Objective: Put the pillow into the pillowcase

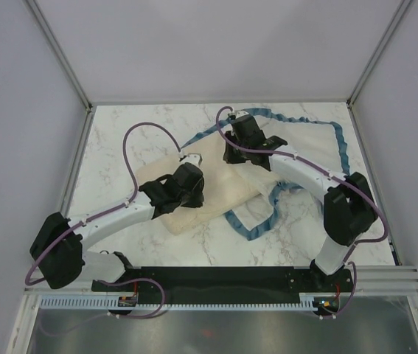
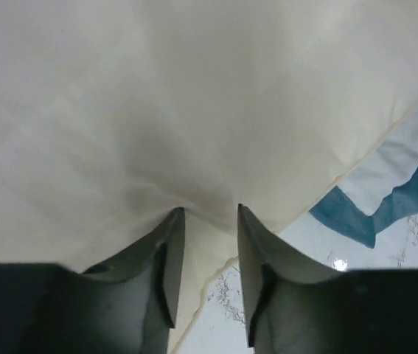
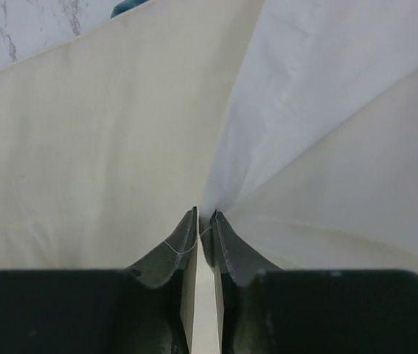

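The cream pillow (image 1: 227, 190) lies mid-table with its right part against the pillowcase (image 1: 304, 144), which is spread white side up with a blue ruffled edge (image 1: 253, 225). My left gripper (image 1: 192, 193) is just above the pillow's left part. In the left wrist view the left gripper (image 2: 207, 210) is slightly open over the pillow (image 2: 194, 96), with pillowcase trim (image 2: 400, 195) to the right. My right gripper (image 1: 232, 153) is at the pillowcase's left side. In the right wrist view the right gripper (image 3: 204, 214) is shut on white pillowcase fabric (image 3: 304, 74), with the pillow (image 3: 83, 147) alongside.
The marble table (image 1: 135, 147) is enclosed by grey walls with metal corner posts (image 1: 65, 55). Purple cables (image 1: 150, 129) loop above both arms. The arm bases sit on a black rail (image 1: 223, 276) at the near edge.
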